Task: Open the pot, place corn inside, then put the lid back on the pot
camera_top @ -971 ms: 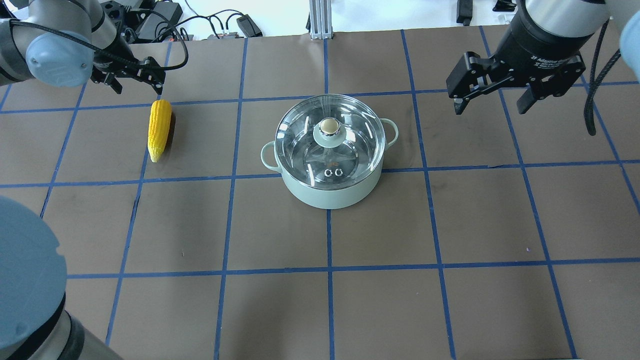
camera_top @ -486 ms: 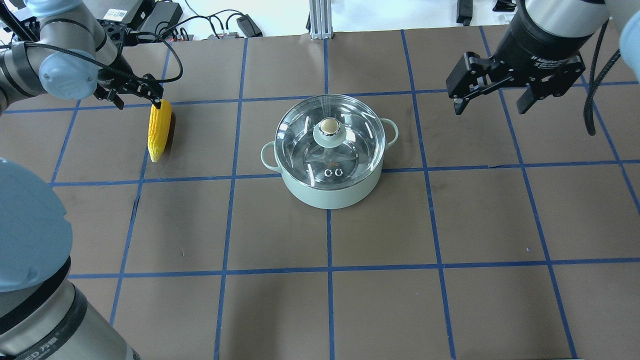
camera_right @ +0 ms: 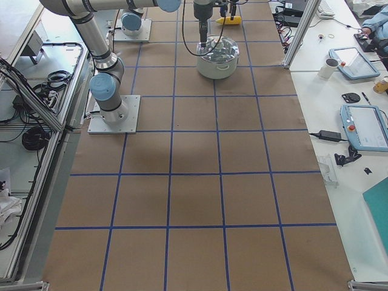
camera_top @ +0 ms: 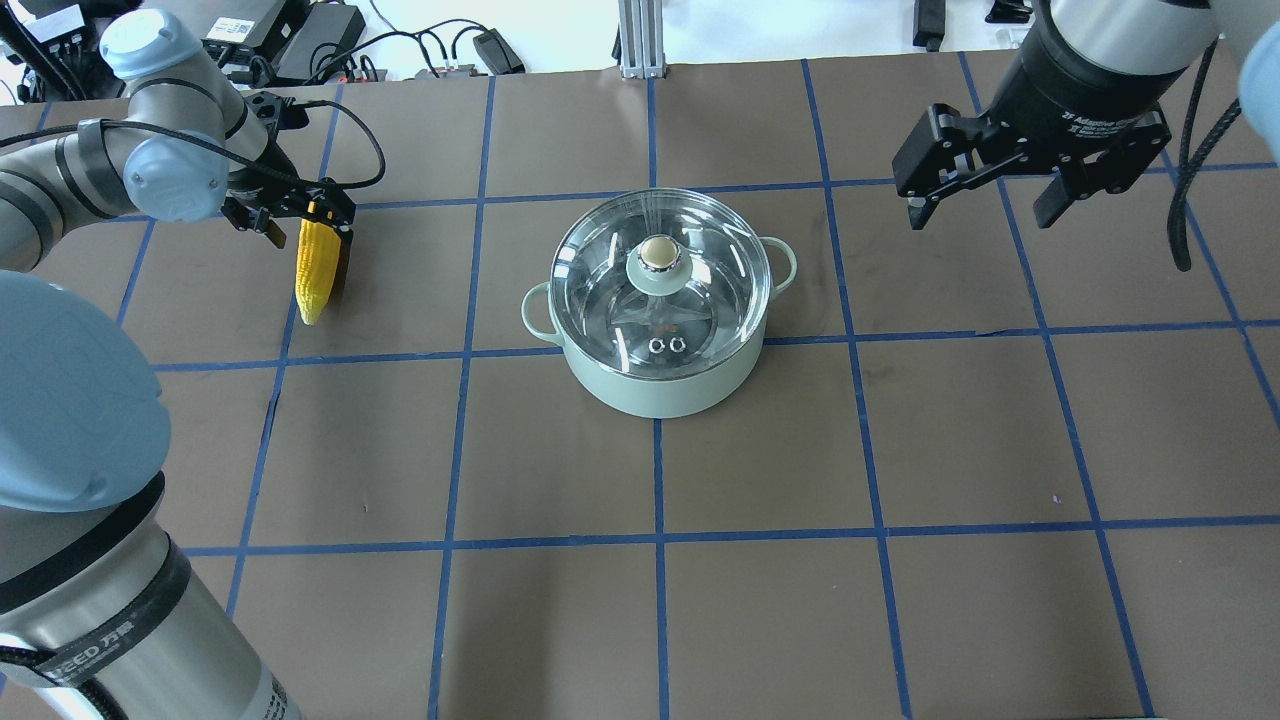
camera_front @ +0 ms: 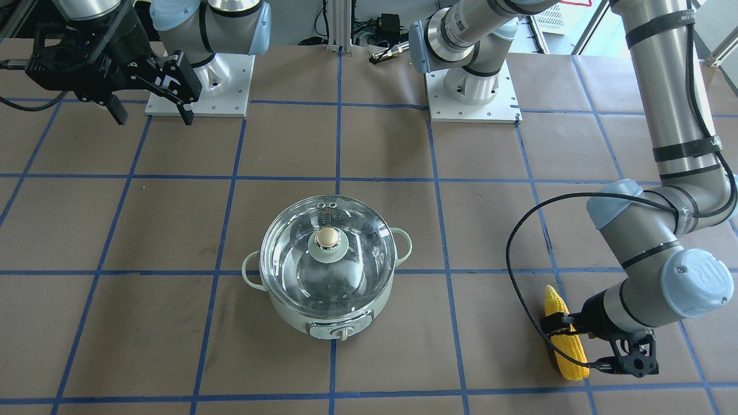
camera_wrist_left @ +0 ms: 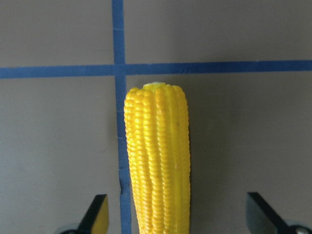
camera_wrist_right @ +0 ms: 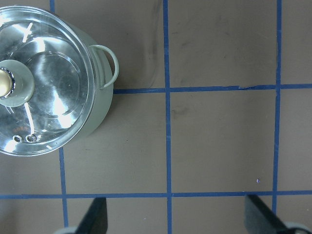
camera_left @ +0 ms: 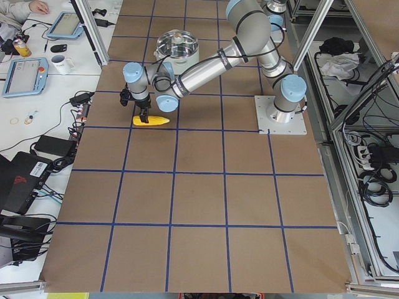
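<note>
Grasp on corn (camera_wrist_left: pixel 157 161) looks like the step in hand: left pincer (camera_wrist_left: pixel 176 217) is down at it w/ jaws wide apart, one fingertip (camera_wrist_left: pixel 99 214) each side, neither touching, nothing gripped yet. To do it well I'd centre first, since the corn sits a bit nearer one finger and an uneven close could shove or roll it on the worktop (camera_top: pixel 900 450). Then squeeze across the thick part, firm but not hard, as rounded ridged kernels prob give little flat contact, & lift level so the long tapered end doesn't swing. Corn itself: bright yellow, neat kernel rows, blunt end w/ pale centre in the wrist view, lying flat just beside a blue tape line (camera_wrist_left: pixel 117 48), pointed tip toward the robot's side, thick end at the pincer. Further out, well apart from it near mid-worktop, pot (camera_top: pixel 660 395): pale mint, loop handle (camera_top: pixel 535 315) each side, shiny steel inside, glass lid (camera_top: pixel 700 290) seated on it w/ beige knob (camera_top: pixel 657 252) at centre, so no way in for corn till that comes off. Farthest, right pincer (camera_top: pixel 982 212) hangs high on the pot's other side, jaws spread, empty; the knob is prob its target.
</note>
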Tool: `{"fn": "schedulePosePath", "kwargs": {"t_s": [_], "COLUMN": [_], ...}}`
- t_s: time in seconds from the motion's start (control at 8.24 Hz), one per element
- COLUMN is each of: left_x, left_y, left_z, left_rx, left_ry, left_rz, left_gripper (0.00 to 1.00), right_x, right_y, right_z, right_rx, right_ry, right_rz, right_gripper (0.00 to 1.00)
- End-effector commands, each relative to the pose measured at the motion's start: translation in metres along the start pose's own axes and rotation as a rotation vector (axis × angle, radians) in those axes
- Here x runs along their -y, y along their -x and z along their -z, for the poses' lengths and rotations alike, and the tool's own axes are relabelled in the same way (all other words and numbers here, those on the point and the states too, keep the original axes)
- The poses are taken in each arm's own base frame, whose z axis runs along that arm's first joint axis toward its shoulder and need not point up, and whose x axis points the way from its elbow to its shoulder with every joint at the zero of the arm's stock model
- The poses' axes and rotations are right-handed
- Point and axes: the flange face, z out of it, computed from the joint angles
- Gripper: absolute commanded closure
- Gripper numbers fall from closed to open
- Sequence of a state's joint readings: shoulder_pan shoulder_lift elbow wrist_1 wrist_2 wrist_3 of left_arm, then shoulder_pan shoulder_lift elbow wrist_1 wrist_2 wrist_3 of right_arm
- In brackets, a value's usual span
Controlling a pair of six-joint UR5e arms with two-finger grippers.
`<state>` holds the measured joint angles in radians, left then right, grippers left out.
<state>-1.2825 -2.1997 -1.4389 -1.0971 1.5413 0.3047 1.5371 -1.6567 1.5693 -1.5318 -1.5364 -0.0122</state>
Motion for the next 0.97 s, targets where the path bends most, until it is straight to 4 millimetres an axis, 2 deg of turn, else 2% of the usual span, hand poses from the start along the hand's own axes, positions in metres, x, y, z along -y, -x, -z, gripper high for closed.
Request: {"fn": "schedulePosePath", "kwargs": {"t_s": [0.0, 0.36, 0.49, 0.61, 0.73, 0.85], "left_x": [0.001, 0.007, 0.013, 0.013, 0.014, 0.012], "left_y": [0.001, 0.003, 0.005, 0.006, 0.008, 0.009], "left_z": [-0.012, -0.031, -0.027, -0.028, -0.024, -0.019], "left_rx": [-0.003, 0.001, 0.012, 0.023, 0.041, 0.056], "left_ry": [0.016, 0.01, -0.047, -0.046, -0.047, -0.044], "left_rz": [-0.003, 0.003, -0.002, 0.003, 0.003, 0.007], "left_gripper": [0.0, 0.0, 0.06, 0.57, 0.96, 1.0], "right_x": [0.0, 0.0, 0.002, 0.014, 0.027, 0.047], "right_y": [0.0, 0.0, 0.0, -0.002, 0.002, 0.022], "right_z": [0.0, 0.0, -0.002, -0.018, -0.036, -0.055], "right_rx": [-0.001, 0.001, 0.002, -0.009, 0.006, 0.07], "right_ry": [0.001, -0.001, 0.001, 0.028, 0.061, 0.07], "right_rz": [0.0, -0.001, -0.003, 0.002, -0.008, -0.028], "right_gripper": [0.0, 0.0, 0.0, 0.0, 0.0, 0.0]}}
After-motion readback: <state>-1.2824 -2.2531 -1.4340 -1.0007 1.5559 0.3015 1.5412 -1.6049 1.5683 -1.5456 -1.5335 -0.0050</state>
